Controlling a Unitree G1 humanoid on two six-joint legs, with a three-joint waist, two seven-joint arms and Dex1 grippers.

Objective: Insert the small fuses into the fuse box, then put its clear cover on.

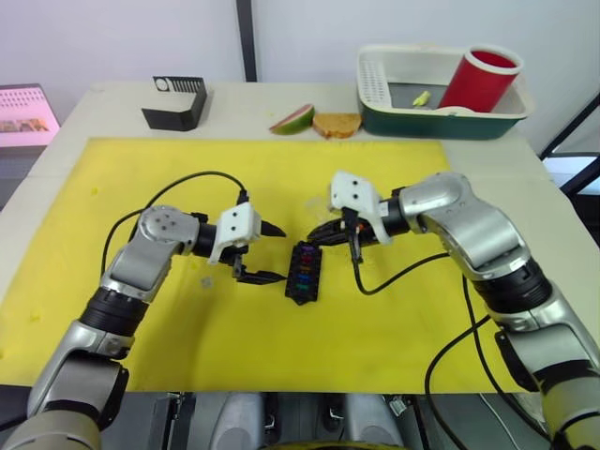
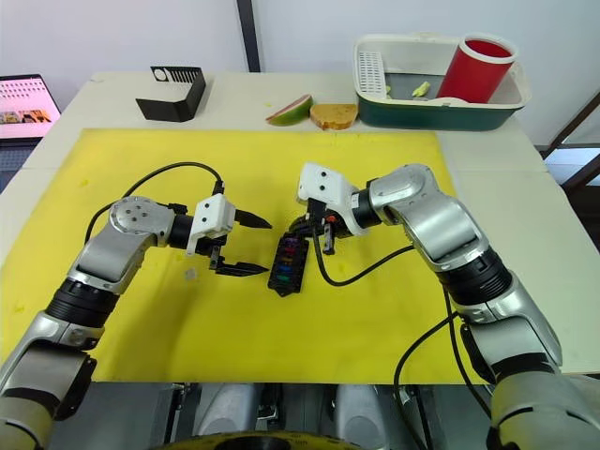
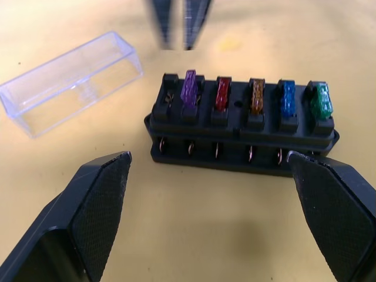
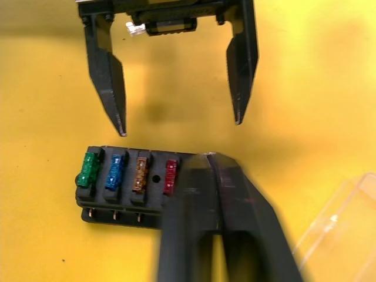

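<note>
Yellow matting covers most of the pale table, and the black fuse box lies near its middle, between the two arms. Five small fuses stand seated in its far row: purple, red, amber, blue and green, with the slot at the purple end looking empty. The left hand hovers just left of the box with its two fingers spread wide and holding nothing, one on either side of the box's length, probably ready to steady it or catch it if it slides. The right hand comes in from the far right with its fingers pressed close together over the purple end of the row; whether a last fuse sits between them I cannot tell, though the narrow pinch suits pushing one down. The clear cover lies open side up on the mat just beyond the box, within the right arm's reach for the closing step. Far off stand a black angled stand, some food pieces and a dish rack with a red cup.
</note>
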